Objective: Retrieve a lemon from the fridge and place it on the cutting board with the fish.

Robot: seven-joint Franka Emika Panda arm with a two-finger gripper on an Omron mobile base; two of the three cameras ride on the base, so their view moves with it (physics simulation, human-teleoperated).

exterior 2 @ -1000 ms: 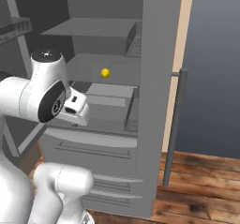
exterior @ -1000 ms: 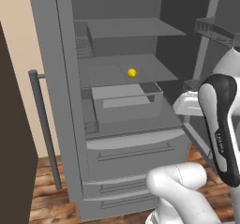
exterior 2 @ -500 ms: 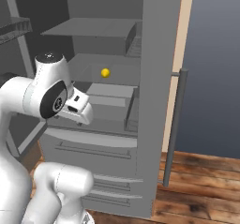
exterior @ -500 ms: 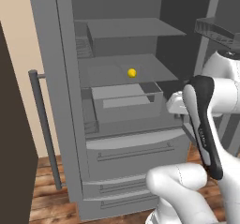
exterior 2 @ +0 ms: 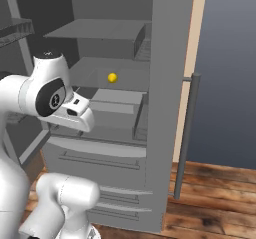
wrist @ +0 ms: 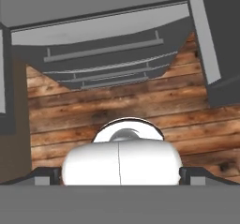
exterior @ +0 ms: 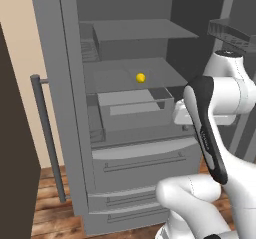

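The grey fridge (exterior: 140,158) (exterior 2: 165,83) stands with both upper doors swung wide. A small yellow lemon (exterior: 141,77) (exterior 2: 112,77) lies alone on the middle shelf, toward the front. My hand (exterior: 182,115) (exterior 2: 75,112) hovers in front of the fridge, below the lemon's shelf and level with the clear box. It points down at the floor. My gripper (wrist: 119,174) is open, its two fingertips far apart with nothing between them. Beneath it lie the fridge's lower drawers (wrist: 103,35). The cutting board and the fish are out of view.
The left fridge door carries a long bar handle (exterior: 47,138) (exterior 2: 186,133). The right door's bins (exterior: 235,30) stick out near my arm. A clear box (exterior: 132,108) sits under the lemon's shelf. A dark brown cabinet (exterior: 15,158) flanks the fridge. Wood floor (wrist: 117,106) lies below.
My arm has swung: the elbow moved in toward the fridge and the forearm turned less steep, with the hand shifting a little toward the fridge. The lemon has stayed put and the jaws remain open.
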